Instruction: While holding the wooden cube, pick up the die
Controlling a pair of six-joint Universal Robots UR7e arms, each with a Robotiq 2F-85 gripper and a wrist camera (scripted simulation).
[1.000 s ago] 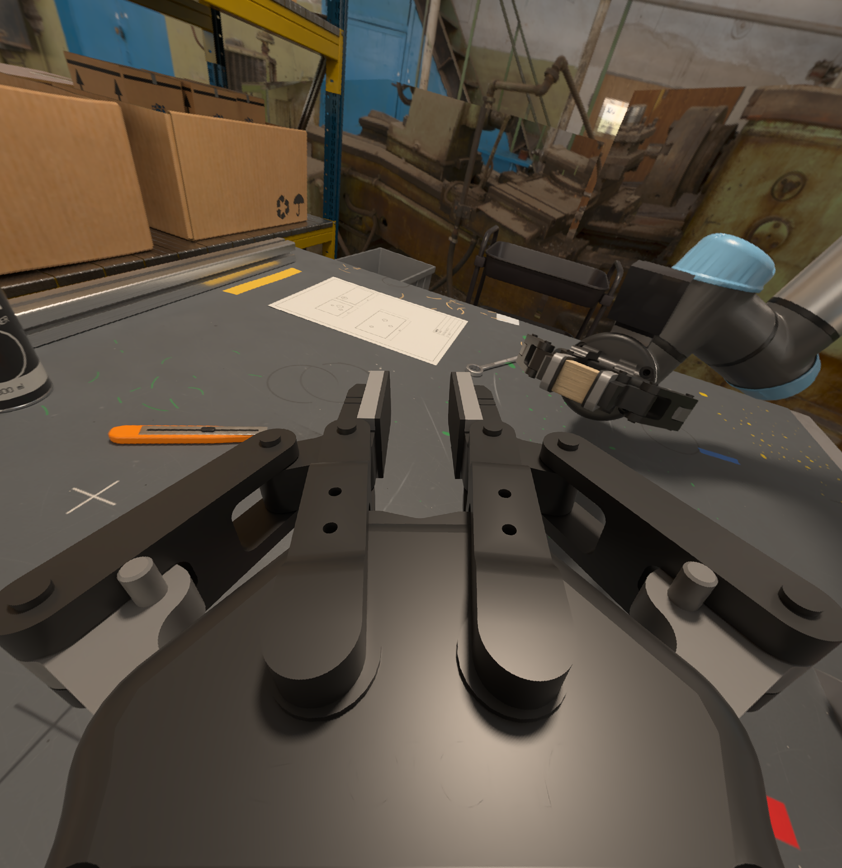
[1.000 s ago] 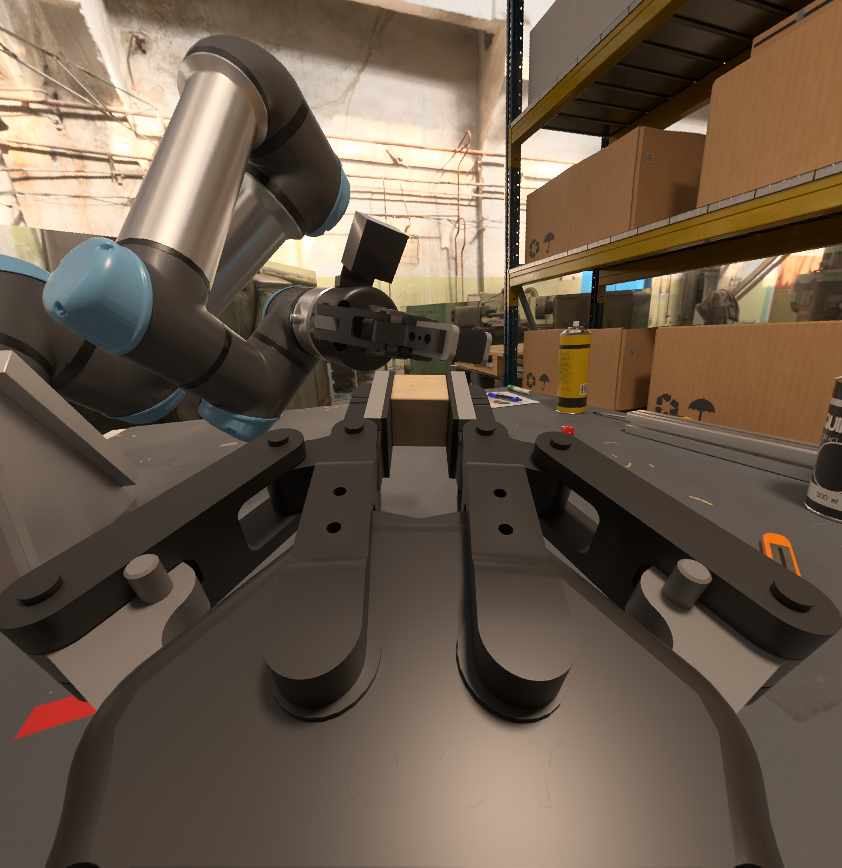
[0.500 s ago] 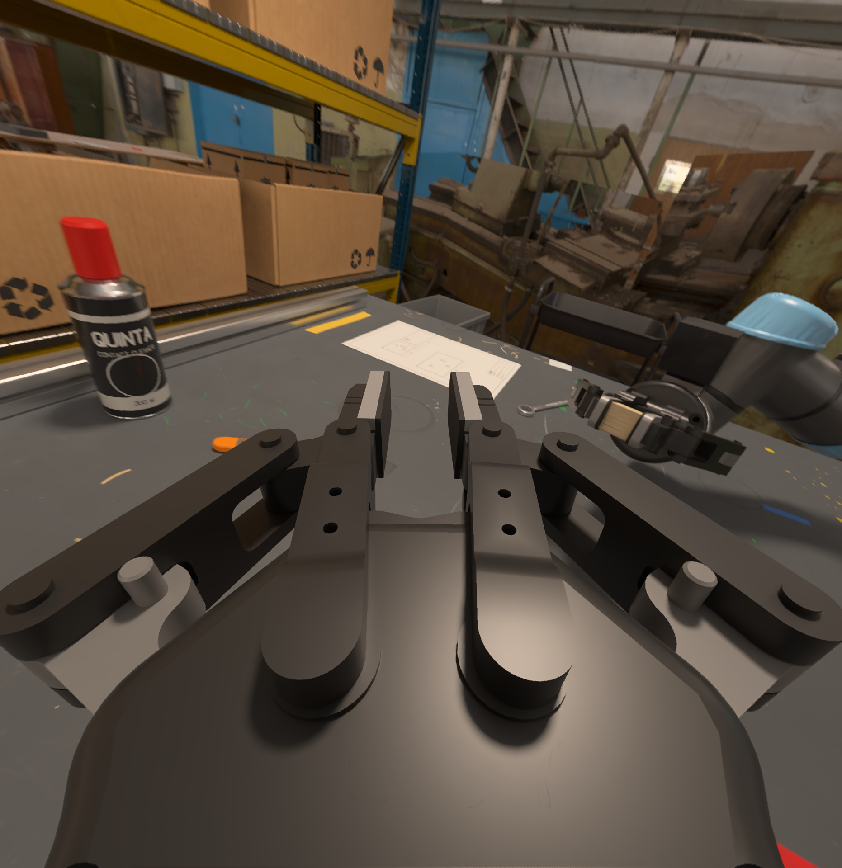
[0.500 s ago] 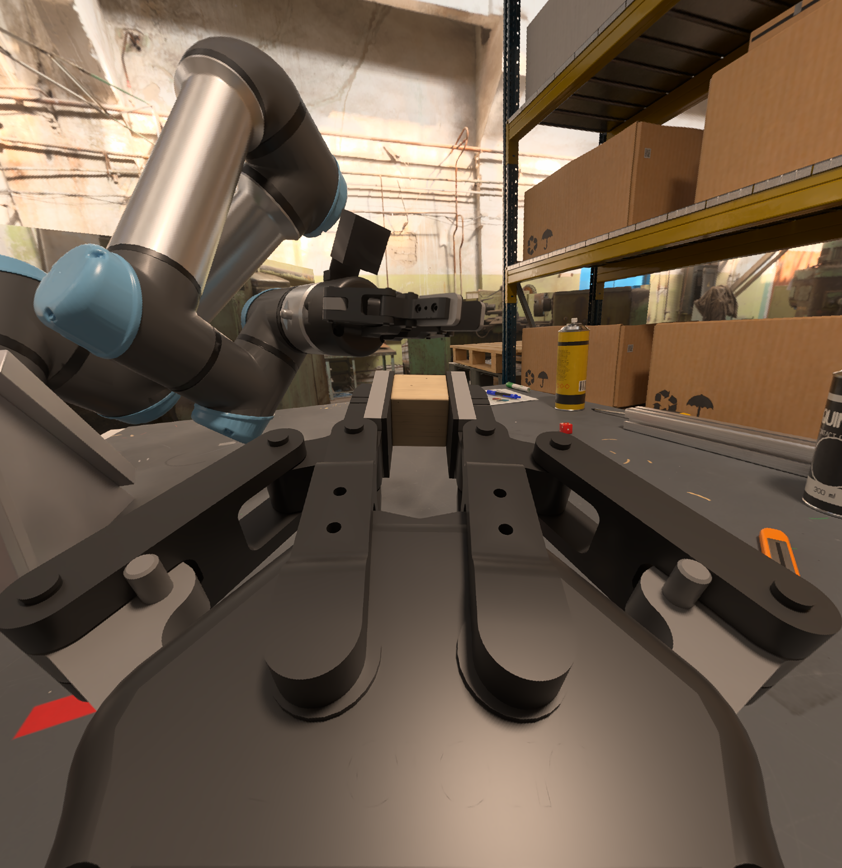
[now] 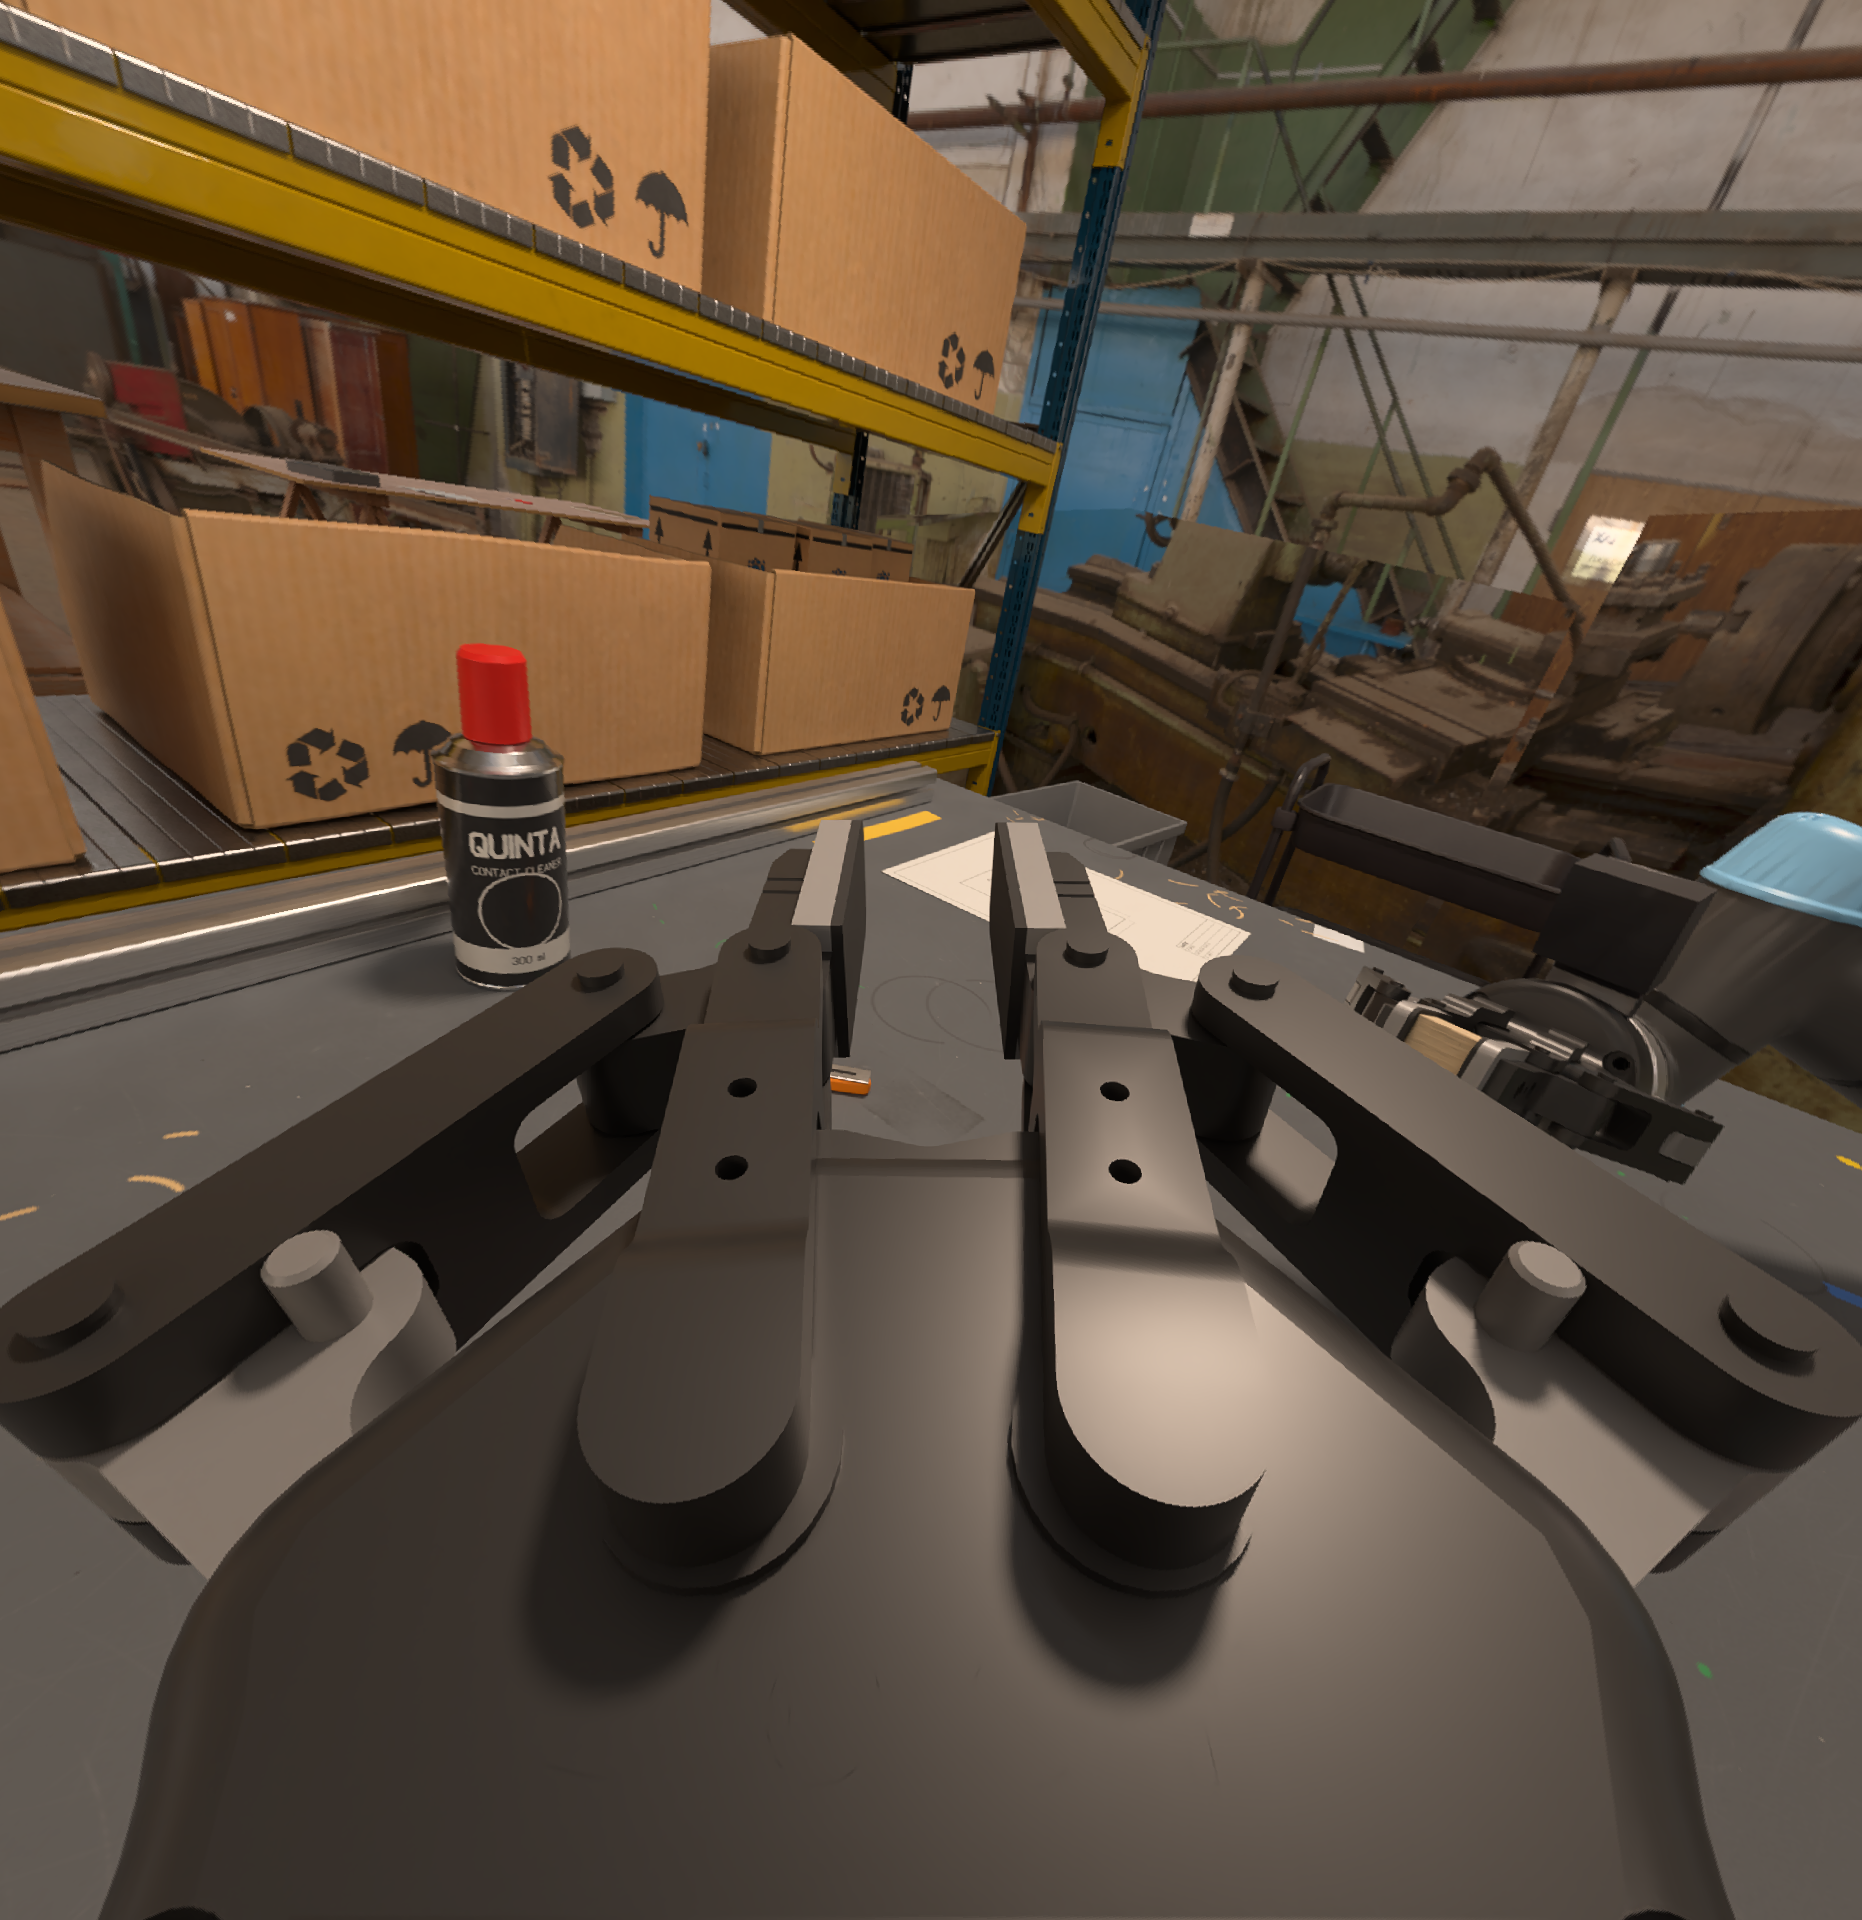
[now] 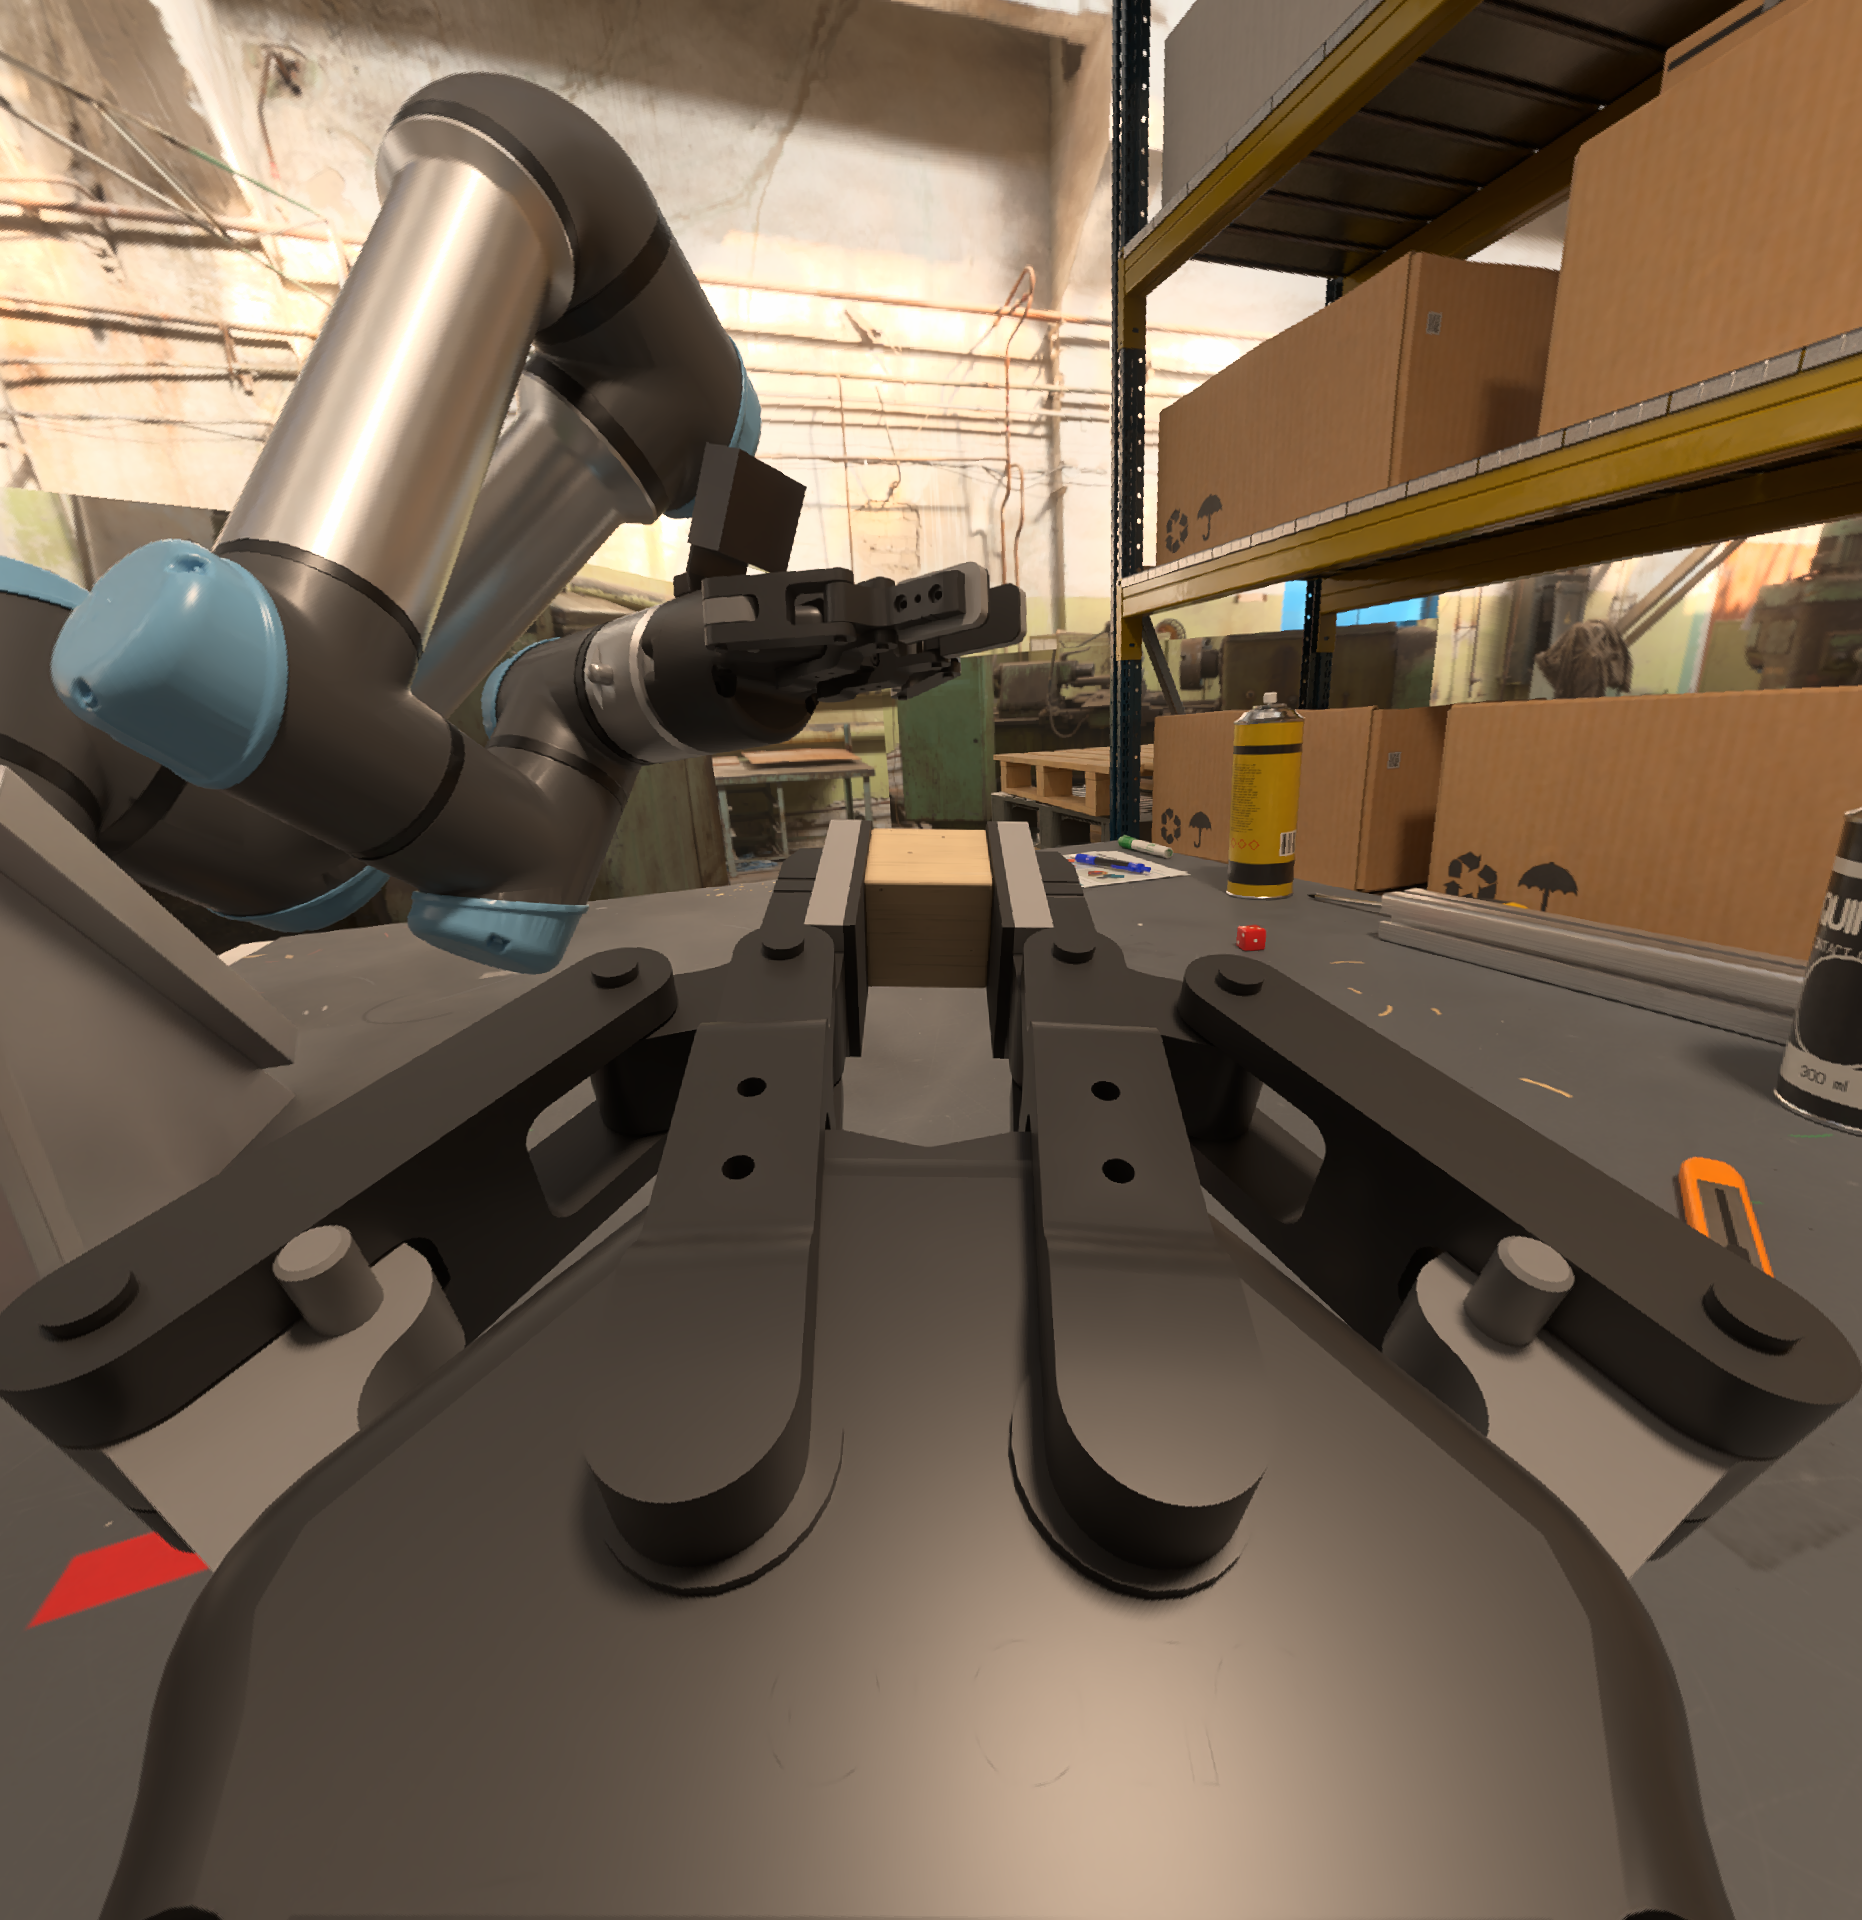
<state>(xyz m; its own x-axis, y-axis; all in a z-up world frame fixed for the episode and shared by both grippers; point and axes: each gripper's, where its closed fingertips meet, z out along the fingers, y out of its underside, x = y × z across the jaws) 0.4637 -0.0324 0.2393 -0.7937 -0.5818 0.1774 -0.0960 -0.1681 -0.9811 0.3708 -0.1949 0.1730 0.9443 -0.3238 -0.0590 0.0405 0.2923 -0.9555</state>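
Hidden from the left wrist view: the die, with most of an orange knife (image 5: 850, 1081) behind the left gripper (image 5: 927, 914), and the black can (image 6: 1846, 997) cut off at the right wrist view's edge. Left gripper: raised above the table (image 5: 231, 1060), fingers parted with a clear gap, holding nothing. Right gripper (image 6: 927, 904): clamped on the cube (image 6: 927, 904), pads flat against two of its sides; die (image 6: 1250, 937) small and red on the table, ahead and to the right of those fingertips, near the yellow can (image 6: 1262, 805), well apart from both grippers.
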